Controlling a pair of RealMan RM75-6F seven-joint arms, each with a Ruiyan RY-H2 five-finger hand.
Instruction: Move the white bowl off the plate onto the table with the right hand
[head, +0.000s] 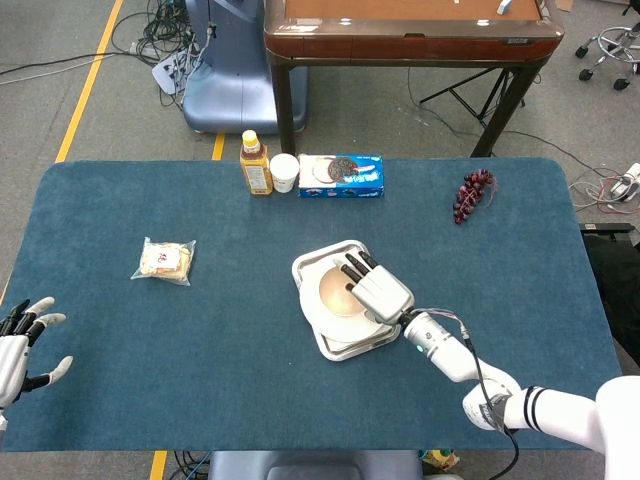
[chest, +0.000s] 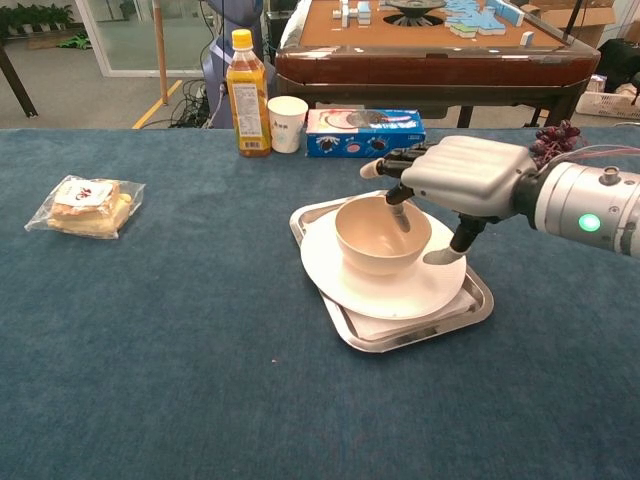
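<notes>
Nearest us, at the table's edge, our left hand (head: 18, 345) lay idle with its fingers spread, holding nothing. Further in, the white bowl (chest: 380, 236) sat upright on the plate (chest: 330, 272), which rested in a metal tray (chest: 412, 332). Our right hand (chest: 462, 180) hovered over the bowl's right rim; some fingers (chest: 400, 214) dipped inside the bowl while the thumb pointed down just outside its wall, so the rim lay between them, but we could not tell whether they touched it. The fingers were apart, not closed, and had hold of nothing. We judged this the reaching step, with the grasp not yet made. The next move called for pinching the rim firmly, then lifting clear of the plate and setting the bowl on bare blue table (chest: 200, 380). Beyond stood a bottle (chest: 248, 94), a paper cup (chest: 287, 123), a cookie box (chest: 365, 133) and grapes (head: 473, 194).
</notes>
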